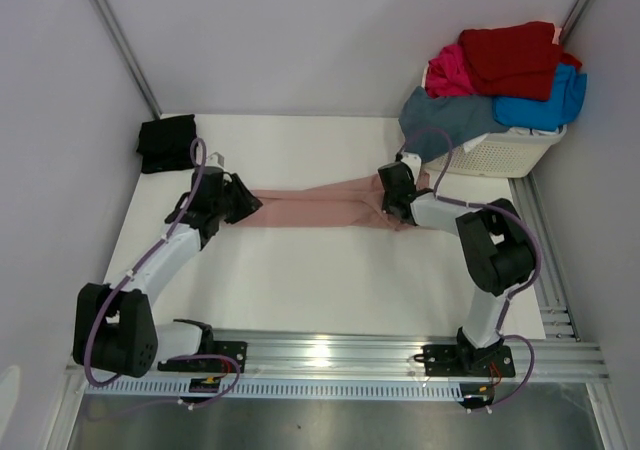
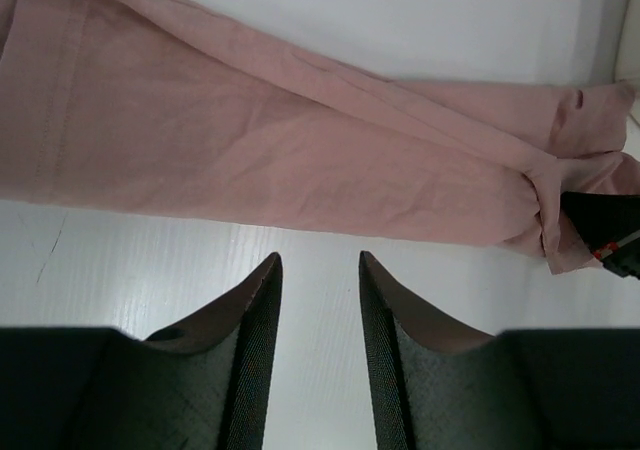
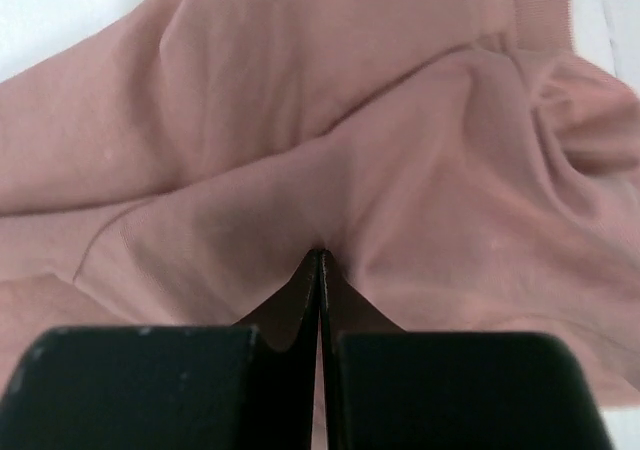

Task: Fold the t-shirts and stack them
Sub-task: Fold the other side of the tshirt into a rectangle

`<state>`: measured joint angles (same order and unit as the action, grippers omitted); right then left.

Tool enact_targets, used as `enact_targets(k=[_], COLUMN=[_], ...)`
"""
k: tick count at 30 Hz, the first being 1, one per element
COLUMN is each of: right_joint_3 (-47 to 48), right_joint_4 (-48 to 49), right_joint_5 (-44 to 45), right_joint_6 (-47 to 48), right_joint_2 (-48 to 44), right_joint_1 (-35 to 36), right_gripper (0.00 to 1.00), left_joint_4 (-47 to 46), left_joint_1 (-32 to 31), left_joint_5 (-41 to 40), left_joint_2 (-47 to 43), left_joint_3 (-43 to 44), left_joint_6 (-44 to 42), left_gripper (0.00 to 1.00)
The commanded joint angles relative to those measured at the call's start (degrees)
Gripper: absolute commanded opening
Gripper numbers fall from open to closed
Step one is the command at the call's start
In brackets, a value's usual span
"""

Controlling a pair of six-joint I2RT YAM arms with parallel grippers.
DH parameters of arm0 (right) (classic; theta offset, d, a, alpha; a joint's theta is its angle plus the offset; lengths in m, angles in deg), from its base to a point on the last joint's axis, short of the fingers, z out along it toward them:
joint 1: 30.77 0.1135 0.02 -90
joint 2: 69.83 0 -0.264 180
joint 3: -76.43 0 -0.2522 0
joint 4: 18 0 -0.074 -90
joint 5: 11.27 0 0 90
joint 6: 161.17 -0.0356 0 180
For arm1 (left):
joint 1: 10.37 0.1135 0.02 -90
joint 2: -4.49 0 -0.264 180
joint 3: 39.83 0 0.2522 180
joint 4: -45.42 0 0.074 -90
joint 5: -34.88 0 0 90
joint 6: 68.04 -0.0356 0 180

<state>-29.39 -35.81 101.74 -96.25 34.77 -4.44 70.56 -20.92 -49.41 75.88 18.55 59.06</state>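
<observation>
A dusty-pink t-shirt (image 1: 320, 208) lies bunched into a long strip across the white table (image 1: 300, 280), stretched between my two grippers. My left gripper (image 1: 250, 206) is at its left end. In the left wrist view that gripper (image 2: 318, 258) is open, with only bare table between the fingers, and the pink t-shirt (image 2: 250, 140) lies just beyond the tips. My right gripper (image 1: 392, 202) is at the strip's right end. It (image 3: 321, 252) is shut on a pinch of the pink t-shirt (image 3: 300, 100), which puckers at the tips. A folded black t-shirt (image 1: 166, 142) sits at the back left.
A white slatted basket (image 1: 510, 155) stands at the back right corner. Red (image 1: 510, 58), magenta (image 1: 450, 70), bright-blue (image 1: 545, 105) and slate-blue (image 1: 445, 120) tees are heaped on it. Grey walls close in on both sides, and a metal rail (image 1: 330, 355) runs along the near edge.
</observation>
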Motion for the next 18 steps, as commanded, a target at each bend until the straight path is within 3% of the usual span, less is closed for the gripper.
enact_targets(k=[1,6,11,18], right_joint_3=[4.2,10.0,13.5,12.2], right_joint_4=[0.8,2.2,3.4,5.3], right_joint_5=[-0.5,-1.2,-0.7,1.8], right_joint_6=[-1.1,0.6,3.2,5.2], right_joint_2=[4.4,9.6,12.2,9.2], right_joint_1=[0.4,0.4,0.9,1.6], right_gripper=[0.00,0.00,0.08,0.18], left_joint_4=[-0.1,1.1,1.5,4.6], left_joint_1=[-1.0,-1.6,-2.2,-2.5], left_joint_5=[0.1,-0.3,-0.9,-3.7], left_joint_2=[1.1,3.0,4.1,6.0], left_joint_3=[-0.2,0.4,0.6,1.7], left_joint_6=[0.7,0.2,0.0,-0.6], left_gripper=[0.40,0.40,0.40,0.39])
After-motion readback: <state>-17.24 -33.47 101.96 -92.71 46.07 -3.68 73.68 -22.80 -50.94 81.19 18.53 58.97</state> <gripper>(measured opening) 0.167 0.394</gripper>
